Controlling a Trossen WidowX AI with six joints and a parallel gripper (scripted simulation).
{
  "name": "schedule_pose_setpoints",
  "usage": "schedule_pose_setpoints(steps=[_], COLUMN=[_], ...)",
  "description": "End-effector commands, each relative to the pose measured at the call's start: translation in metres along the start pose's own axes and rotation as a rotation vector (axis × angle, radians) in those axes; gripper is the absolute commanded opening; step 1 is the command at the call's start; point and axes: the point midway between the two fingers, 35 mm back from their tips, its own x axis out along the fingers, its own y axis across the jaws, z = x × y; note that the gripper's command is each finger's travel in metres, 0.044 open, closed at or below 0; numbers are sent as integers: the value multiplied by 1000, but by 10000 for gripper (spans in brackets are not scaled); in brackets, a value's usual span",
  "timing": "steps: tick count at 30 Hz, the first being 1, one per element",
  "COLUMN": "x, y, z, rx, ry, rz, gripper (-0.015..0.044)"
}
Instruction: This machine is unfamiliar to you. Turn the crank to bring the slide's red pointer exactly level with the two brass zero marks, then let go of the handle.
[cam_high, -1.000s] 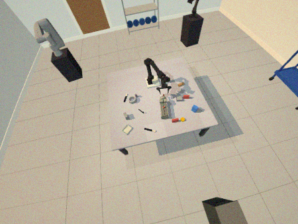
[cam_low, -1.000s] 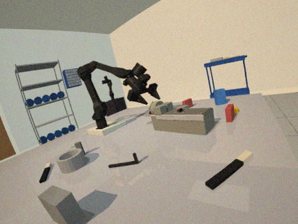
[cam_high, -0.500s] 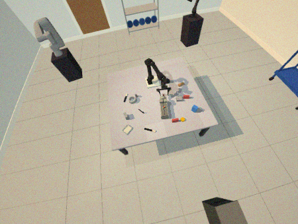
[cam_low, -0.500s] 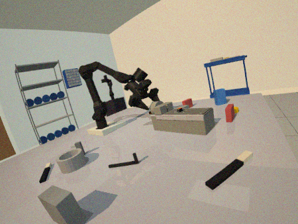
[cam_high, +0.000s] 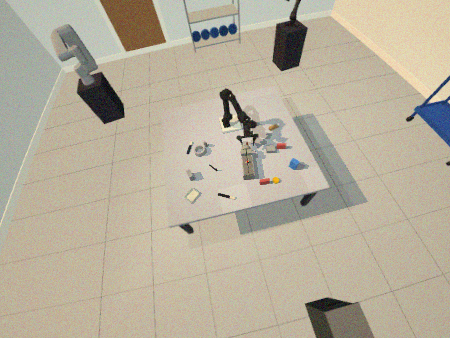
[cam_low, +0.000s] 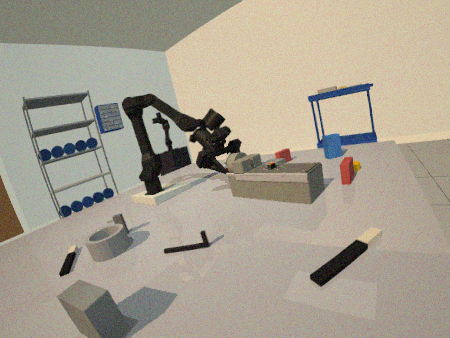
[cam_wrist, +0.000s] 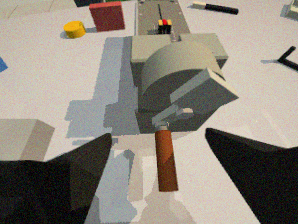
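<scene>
The grey machine stands on the table with its slot running away from the arm. In the wrist view its crank arm slants across the round housing, and the brown handle sticks out toward the camera. The red pointer sits in the slot with small yellowish marks close beside it; whether they are exactly level is too small to tell. My gripper is open and empty at the crank end, its fingers on either side of the handle, apart from it.
A grey block lies beside the crank end. A red block and a yellow cylinder stand near the far end. A blue object, a grey ring and a black angled tool are farther off.
</scene>
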Motion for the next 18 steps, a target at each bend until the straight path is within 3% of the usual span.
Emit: schedule_pose_setpoints(steps=[1, 15, 18], x=[6, 18, 18], y=[-3, -4, -4], z=[-9, -24, -24], rx=[-4, -4, -4], ry=[9, 9, 9], rz=[-11, -11, -11], gripper=[440, 440, 361])
